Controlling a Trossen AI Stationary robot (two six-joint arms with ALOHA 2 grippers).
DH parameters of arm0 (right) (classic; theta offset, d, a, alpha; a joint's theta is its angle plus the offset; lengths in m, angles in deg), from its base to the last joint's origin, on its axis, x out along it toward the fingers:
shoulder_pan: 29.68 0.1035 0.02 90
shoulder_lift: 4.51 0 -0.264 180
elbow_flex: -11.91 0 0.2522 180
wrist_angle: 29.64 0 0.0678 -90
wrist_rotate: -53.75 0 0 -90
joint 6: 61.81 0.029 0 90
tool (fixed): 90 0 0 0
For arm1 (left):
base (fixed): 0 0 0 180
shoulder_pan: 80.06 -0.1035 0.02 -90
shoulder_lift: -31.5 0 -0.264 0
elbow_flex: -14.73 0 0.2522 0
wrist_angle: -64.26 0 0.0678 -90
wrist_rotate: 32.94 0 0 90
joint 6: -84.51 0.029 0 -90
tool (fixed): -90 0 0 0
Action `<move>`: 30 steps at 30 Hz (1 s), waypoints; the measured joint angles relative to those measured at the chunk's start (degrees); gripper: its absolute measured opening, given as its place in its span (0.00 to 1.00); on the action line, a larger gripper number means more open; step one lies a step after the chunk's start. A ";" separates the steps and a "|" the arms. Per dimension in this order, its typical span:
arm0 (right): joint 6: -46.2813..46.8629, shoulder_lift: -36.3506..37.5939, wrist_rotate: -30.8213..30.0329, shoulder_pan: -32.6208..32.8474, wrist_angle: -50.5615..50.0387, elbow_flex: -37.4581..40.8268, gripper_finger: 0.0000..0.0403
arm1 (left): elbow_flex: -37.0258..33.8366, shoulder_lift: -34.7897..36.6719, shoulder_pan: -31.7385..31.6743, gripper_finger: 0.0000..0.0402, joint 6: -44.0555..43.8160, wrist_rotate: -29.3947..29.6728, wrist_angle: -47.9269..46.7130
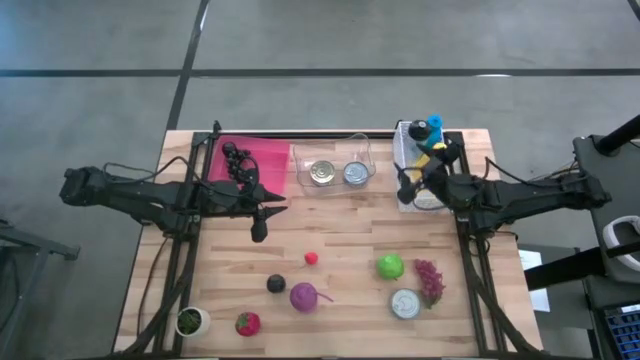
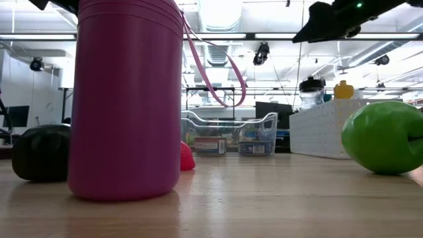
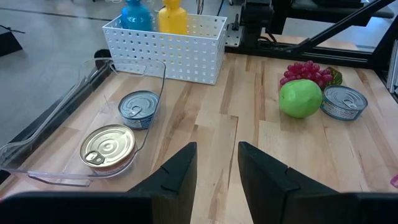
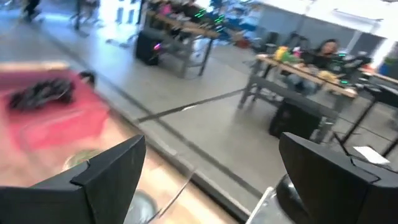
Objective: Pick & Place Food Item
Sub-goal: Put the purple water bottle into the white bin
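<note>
Left gripper [image 1: 260, 232] is seen well above the wooden surface [image 1: 340, 220], jaws slightly parted, nothing pinched. Right gripper [image 1: 408, 190] is held beside the white basket [image 1: 405, 140], jaws spread wide, nothing held. Items are scattered toward the near edge: small red ball [image 1: 311, 257], dark ball [image 1: 276, 284], purple bottle [image 1: 304, 296], green apple [image 1: 390, 266], grapes [image 1: 429, 280]. Which one is targeted cannot be told. The red ball is judged nearest the left gripper, ahead and off to one side, with open bare surface between. The clear bin [image 1: 335, 165] with two cans and the pink tray [image 1: 255, 160] lie at the far edge.
</note>
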 joint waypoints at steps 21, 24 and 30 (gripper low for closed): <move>2.35 -2.40 32.54 3.66 -12.25 -2.78 0.91 | 0.00 0.00 0.05 0.30 3.91 -0.01 0.00; 2.38 -2.31 32.54 3.66 -12.27 -2.78 0.91 | 0.00 0.00 0.95 0.30 5.69 -0.58 0.20; 2.37 -2.34 32.54 3.66 -12.27 -2.78 0.91 | 1.40 0.00 6.77 0.30 5.86 -0.81 1.34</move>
